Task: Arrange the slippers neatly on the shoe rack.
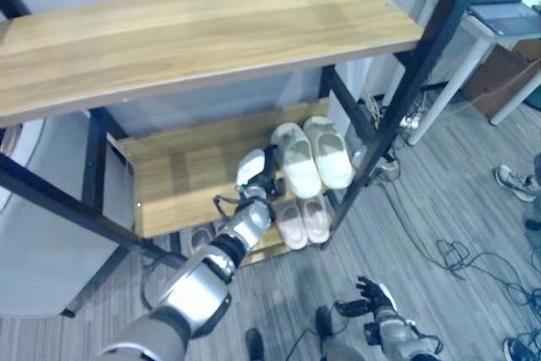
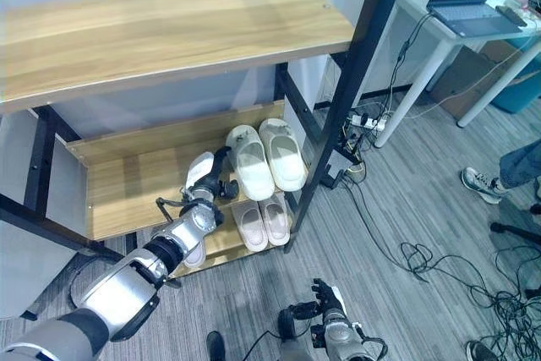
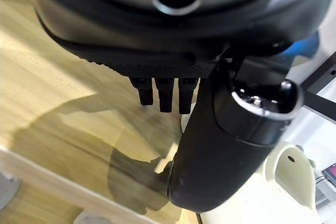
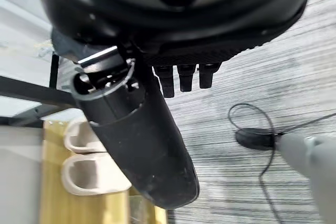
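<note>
Two cream slippers and two pink slippers fill the shoe rack's right end; the left hand is open beside a white slipper, and the right hand hangs relaxed.

Left hand reaching onto the shoe rack's middle shelf

The left hand is hovering over the middle shelf, with cream slippers sitting at its three o'clock and pink slippers lying at its five o'clock; the right hand is hanging low.

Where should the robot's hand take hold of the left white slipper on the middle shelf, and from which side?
Probably by the toe end of the left white slipper. It faces the shelf's open front, where the left hand reaches in. The heel points at the wall and the right white slipper lies close alongside.
</note>
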Controlling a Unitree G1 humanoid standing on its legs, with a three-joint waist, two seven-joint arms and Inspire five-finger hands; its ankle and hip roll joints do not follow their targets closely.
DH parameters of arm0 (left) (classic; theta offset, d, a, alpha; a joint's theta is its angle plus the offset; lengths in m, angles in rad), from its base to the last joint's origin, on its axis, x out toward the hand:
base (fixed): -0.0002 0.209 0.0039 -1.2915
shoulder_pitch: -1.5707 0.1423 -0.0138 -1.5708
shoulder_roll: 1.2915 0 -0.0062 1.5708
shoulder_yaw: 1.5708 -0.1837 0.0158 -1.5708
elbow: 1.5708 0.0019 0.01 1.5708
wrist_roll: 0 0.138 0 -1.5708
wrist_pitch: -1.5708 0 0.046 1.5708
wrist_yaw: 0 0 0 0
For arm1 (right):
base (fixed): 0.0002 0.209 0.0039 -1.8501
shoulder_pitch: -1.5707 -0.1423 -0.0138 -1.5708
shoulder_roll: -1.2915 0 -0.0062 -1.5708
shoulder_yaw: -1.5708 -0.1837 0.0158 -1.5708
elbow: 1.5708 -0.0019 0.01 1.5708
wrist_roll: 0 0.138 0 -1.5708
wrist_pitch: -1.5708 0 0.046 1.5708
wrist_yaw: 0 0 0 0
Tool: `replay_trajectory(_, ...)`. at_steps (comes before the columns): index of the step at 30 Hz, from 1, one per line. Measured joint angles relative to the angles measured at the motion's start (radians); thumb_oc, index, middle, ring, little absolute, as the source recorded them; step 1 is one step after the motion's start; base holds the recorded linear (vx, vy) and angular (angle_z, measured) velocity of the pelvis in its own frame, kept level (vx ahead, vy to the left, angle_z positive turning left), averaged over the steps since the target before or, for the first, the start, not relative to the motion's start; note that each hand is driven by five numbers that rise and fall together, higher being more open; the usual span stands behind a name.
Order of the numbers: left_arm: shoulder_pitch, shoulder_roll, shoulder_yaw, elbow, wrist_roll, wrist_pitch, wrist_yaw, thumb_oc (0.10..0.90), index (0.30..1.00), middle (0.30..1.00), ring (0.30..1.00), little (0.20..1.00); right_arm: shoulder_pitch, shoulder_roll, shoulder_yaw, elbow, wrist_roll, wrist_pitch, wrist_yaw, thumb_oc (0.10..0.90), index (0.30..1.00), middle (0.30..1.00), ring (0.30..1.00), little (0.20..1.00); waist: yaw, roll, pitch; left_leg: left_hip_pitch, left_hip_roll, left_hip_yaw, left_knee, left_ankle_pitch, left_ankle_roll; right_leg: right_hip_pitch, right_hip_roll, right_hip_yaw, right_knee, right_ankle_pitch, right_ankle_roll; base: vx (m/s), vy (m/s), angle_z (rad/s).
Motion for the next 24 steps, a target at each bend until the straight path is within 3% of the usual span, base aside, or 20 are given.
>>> replay_trajectory(16, 0.086, 0.005, 0.008, -0.016, 0.043, 0.004, -0.024, 0.800, 0.900, 0.900, 0.900, 0.900, 0.025, 0.019, -0.029, 0.066, 0.011, 0.020, 0.009, 0.800, 0.900, 0.900, 0.900, 0.900, 0.018, 0.052, -0.031, 0.064, 0.020, -0.028, 0.000, -0.007, -0.010, 0.078, 0.013, -0.032, -0.007, -0.026, -0.012, 0.01, -0.007, 0.04)
replay_trajectory(21, 0.149, 0.075, 0.028, -0.183, 0.045, 0.004, -0.027, 0.800, 0.900, 0.900, 0.900, 0.900, 0.042, 0.023, -0.045, 0.067, 0.012, 0.037, 0.015, 0.800, 0.900, 0.900, 0.900, 0.900, 0.023, 0.059, -0.035, 0.070, 0.024, -0.041, 0.000, -0.006, -0.010, 0.093, 0.020, -0.044, 0.000, -0.019, -0.022, -0.03, -0.005, 0.06)
replay_trajectory(24, 0.261, 0.134, 0.094, -0.422, 0.035, -0.007, -0.056, 0.800, 0.900, 0.900, 0.900, 0.900, 0.062, 0.026, -0.072, 0.064, 0.022, 0.036, 0.019, 0.800, 0.900, 0.900, 0.900, 0.900, 0.035, 0.060, -0.035, 0.093, 0.025, -0.047, -0.001, -0.009, -0.012, 0.117, 0.017, -0.049, -0.002, -0.025, -0.022, -0.04, 0.008, 0.06)
